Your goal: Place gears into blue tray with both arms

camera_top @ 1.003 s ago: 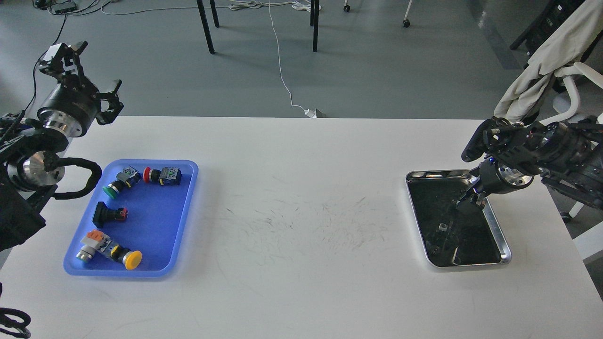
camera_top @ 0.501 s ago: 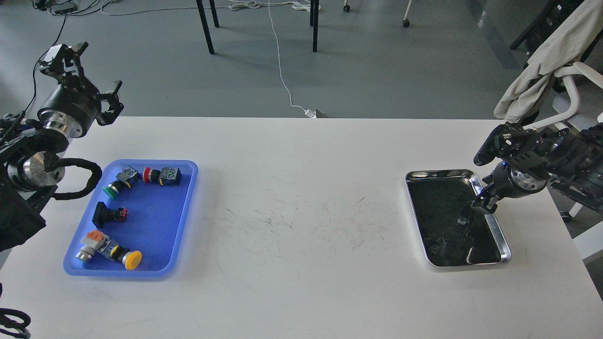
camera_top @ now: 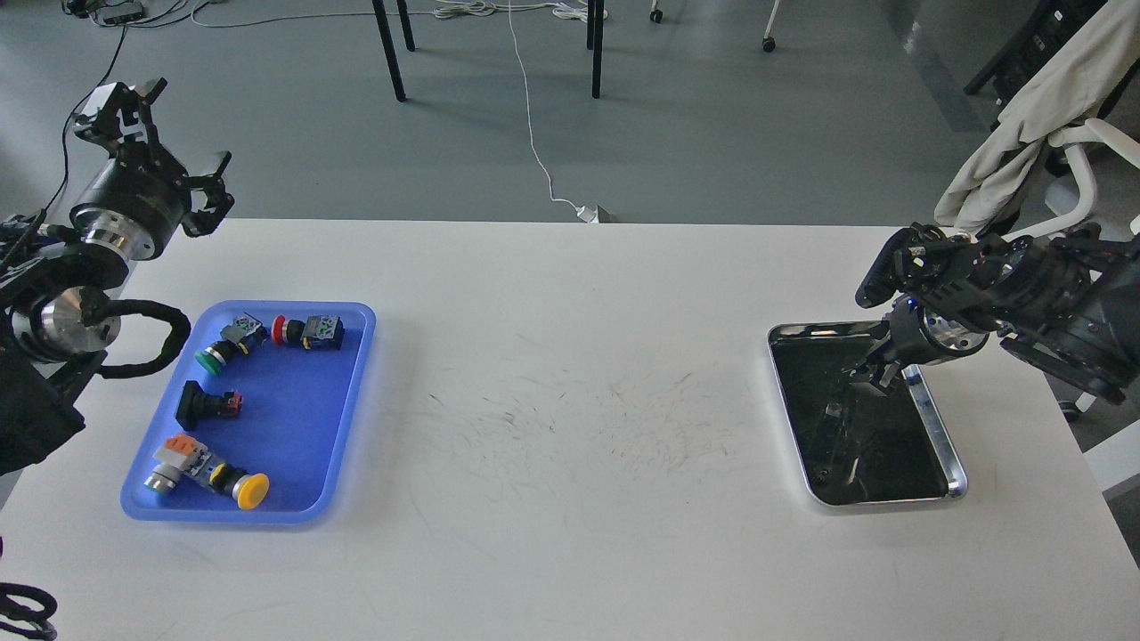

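A white table (camera_top: 570, 499) with faint scuff marks fills the foreground. Behind it lies a grey floor (camera_top: 712, 133) crossed by a white cable (camera_top: 533, 142), with black furniture legs (camera_top: 389, 49) at the back. At right, a beige cloth (camera_top: 1024, 116) drapes over a white chair (camera_top: 1082, 178)

text: none legible | labels, brands, numbers, signs: none could be read | switch bodies in blue tray (camera_top: 347, 392): markings too small to make out

Glossy blue plastic tray (camera_top: 347, 392); shiny steel tray (camera_top: 935, 418); matt scuffed table (camera_top: 570, 534).
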